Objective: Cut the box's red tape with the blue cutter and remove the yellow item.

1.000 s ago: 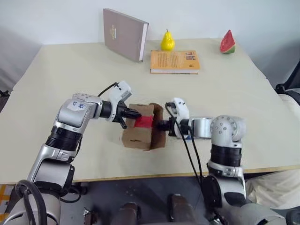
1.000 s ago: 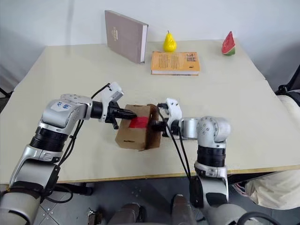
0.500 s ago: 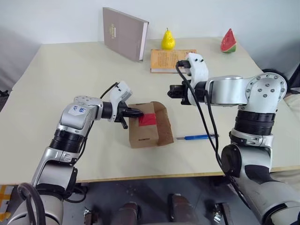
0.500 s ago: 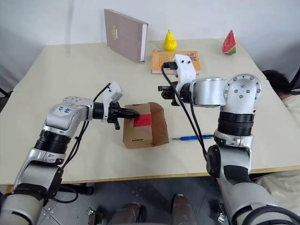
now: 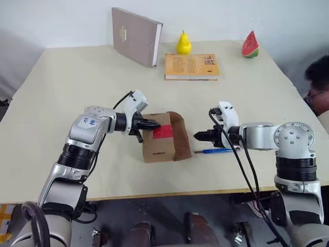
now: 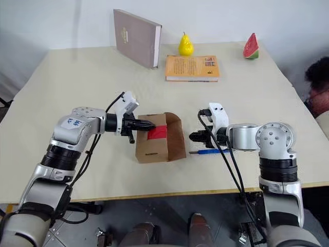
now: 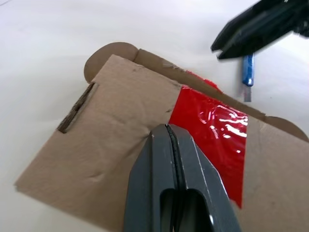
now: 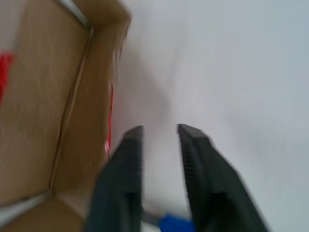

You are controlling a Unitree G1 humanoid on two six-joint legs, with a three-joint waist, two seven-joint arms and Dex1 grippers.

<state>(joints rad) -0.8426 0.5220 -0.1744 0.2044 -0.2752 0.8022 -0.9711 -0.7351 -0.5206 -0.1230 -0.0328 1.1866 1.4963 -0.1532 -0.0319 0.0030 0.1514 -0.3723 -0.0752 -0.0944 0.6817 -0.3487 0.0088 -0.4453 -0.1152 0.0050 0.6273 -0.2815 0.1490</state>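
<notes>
Left gripper (image 5: 154, 124), fingers pressed together, reaches rightward onto the small brown cardboard box (image 5: 163, 146) at its red tape patch (image 5: 162, 131), while the right gripper (image 5: 198, 136), fingers parted and empty, points leftward just above the slim blue cutter (image 5: 215, 151) lying on the beige table (image 5: 61, 92) beside the box.

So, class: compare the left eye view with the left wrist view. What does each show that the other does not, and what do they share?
Left eye view alone: the grey-brown book, pear, orange book, watermelon slice and a person's head at the table's right edge.

Left wrist view alone: close up, the left gripper, jaws shut, resting against the box's top flap at the red tape's edge.

Both: the box, red tape, blue cutter lying on the table, and the right gripper above it.
</notes>
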